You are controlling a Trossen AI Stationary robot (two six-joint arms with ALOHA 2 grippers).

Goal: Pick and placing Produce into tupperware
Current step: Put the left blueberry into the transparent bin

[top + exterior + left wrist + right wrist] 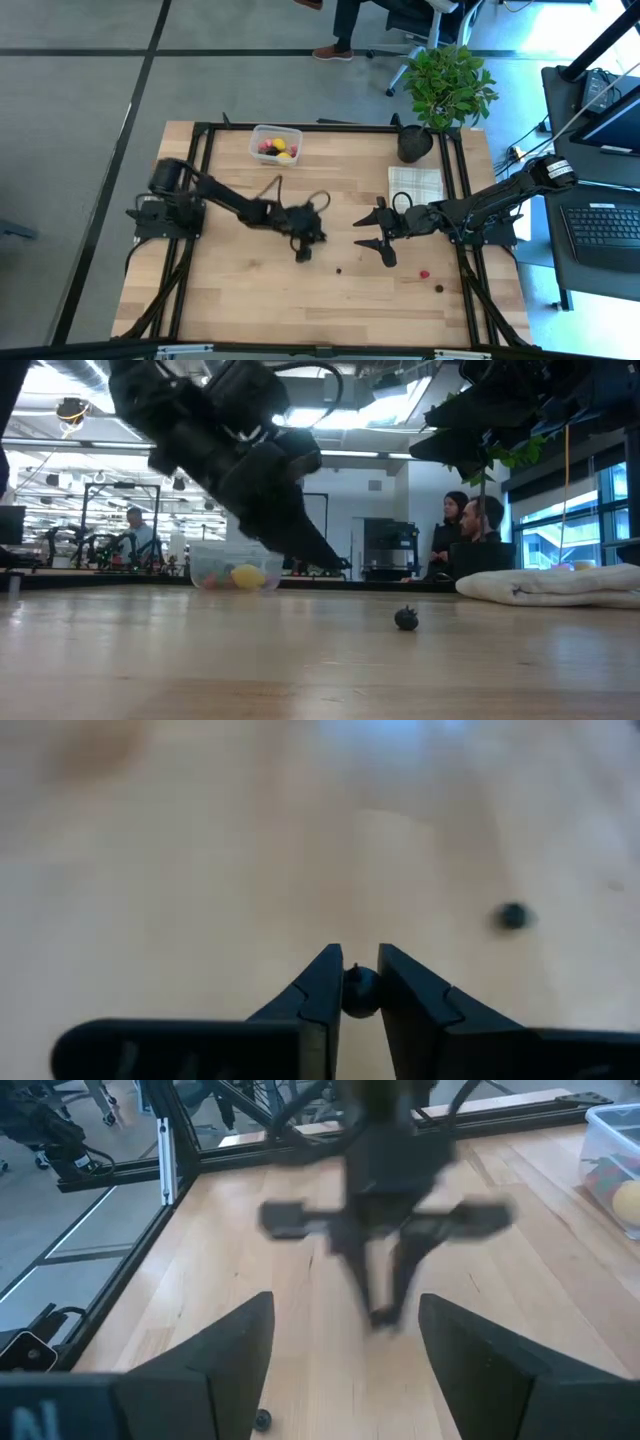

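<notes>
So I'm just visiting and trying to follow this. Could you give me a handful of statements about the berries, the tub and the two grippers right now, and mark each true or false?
1. The left gripper is pinching a small dark berry between its fingertips. True.
2. The tupperware has nothing in it. False: it already holds yellow and red pieces.
3. The right gripper is open and holds nothing. True.
4. All the produce is off the table. False: a dark berry, a red berry and another dark one lie on the wood.
5. The plant pot stands at the table's near edge. False: it stands at the far edge, beside the white cloth.
</notes>
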